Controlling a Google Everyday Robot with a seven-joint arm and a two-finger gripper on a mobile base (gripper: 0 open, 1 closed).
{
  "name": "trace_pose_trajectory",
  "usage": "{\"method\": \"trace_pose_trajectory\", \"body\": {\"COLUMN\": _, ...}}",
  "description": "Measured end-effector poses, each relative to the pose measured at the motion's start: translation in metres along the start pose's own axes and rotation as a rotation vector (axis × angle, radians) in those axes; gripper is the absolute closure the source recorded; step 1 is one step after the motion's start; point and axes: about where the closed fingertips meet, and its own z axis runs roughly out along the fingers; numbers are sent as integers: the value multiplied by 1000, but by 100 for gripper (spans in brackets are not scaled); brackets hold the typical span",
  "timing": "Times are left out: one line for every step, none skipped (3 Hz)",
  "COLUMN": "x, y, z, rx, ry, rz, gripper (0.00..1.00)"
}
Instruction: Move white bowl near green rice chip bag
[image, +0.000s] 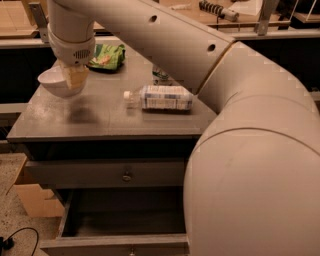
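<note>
The white bowl (51, 82) hangs at the table's left side, lifted off the top, with its shadow on the surface below it. My gripper (74, 78) comes down from above and is shut on the bowl's right rim. The green rice chip bag (108, 55) lies flat at the back of the table, just right of and behind the bowl. Part of the bag is hidden by my wrist.
A clear plastic bottle (160, 97) lies on its side mid-table. A green-and-white can (160, 75) stands behind it, mostly hidden by my arm. The grey table (100, 125) has a closed drawer and an open lower drawer (125, 220). A cardboard box (30, 197) sits on the floor at the left.
</note>
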Motion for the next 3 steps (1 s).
{"method": "trace_pose_trajectory", "body": {"x": 26, "y": -19, "z": -18, "rx": 49, "ry": 16, "rz": 53, "gripper": 100}}
{"method": "trace_pose_trajectory", "body": {"x": 48, "y": -40, "z": -18, "rx": 78, "ry": 22, "rz": 89, "gripper": 100}}
{"method": "trace_pose_trajectory", "body": {"x": 71, "y": -51, "z": -3, "rx": 90, "ry": 8, "rz": 109, "gripper": 100}}
